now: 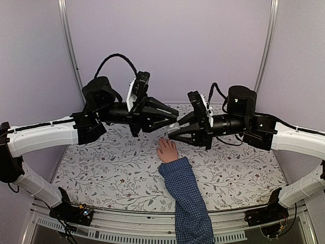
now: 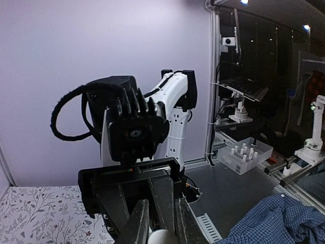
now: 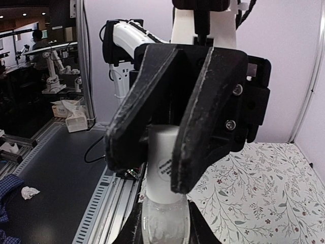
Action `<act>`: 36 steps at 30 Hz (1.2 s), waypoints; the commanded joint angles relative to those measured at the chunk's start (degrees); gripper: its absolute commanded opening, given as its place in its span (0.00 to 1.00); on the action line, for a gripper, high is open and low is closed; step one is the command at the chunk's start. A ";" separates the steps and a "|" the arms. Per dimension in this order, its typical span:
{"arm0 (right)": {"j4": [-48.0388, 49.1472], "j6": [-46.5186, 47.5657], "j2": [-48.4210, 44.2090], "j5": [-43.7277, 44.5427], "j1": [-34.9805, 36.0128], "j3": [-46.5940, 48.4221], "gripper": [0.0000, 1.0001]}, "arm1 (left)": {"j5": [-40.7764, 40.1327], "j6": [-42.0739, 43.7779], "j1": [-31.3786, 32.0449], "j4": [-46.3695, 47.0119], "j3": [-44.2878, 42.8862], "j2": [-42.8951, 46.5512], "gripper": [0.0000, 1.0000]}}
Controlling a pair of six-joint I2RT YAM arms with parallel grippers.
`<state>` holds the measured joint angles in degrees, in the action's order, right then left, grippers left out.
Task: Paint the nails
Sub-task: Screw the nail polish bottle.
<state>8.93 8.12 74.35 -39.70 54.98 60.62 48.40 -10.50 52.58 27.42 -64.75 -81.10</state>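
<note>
Two robot arms meet nose to nose above the middle of a flower-patterned surface [image 1: 101,162], sharing one small container between them. The left claw [image 1: 173,119], reaching in from the left of the overhead frame, is clamped narrow on a white cap [image 3: 163,152]. In the right wrist view its two black fingers flank that cap at centre frame. The right claw [image 1: 172,129], coming from the right, is closed on the clear bottle [image 3: 162,223] beneath the cap, at the bottom edge of that same view.

Just below the joined claws in the overhead frame, a small pale hand [image 1: 167,151] lies flat on the surface, fingers pointing toward the back wall. It ends a blue checked sleeve [image 1: 189,198] that runs down to the bottom edge, right of centre. The nails [image 1: 163,141] sit at the fingertips, nearest the claws, too small to show any colour. Neither claw touches the hand.
</note>
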 commanded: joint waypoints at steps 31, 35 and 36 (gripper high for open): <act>1.93 0.35 0.08 10.10 0.04 1.59 0.00 | -12.40 -3.55 -4.60 -2.00 4.89 9.78 0.51; 1.96 0.12 0.42 18.98 0.04 1.36 0.00 | -22.84 -4.74 -4.52 -6.59 4.90 10.52 0.52; 2.05 0.06 0.53 21.18 0.04 1.41 0.00 | -24.62 -5.49 -4.46 -7.08 4.90 10.42 0.51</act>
<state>9.89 8.78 75.59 -30.30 54.85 62.74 35.55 -13.82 48.69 25.06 -60.34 -71.02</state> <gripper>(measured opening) 0.214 0.519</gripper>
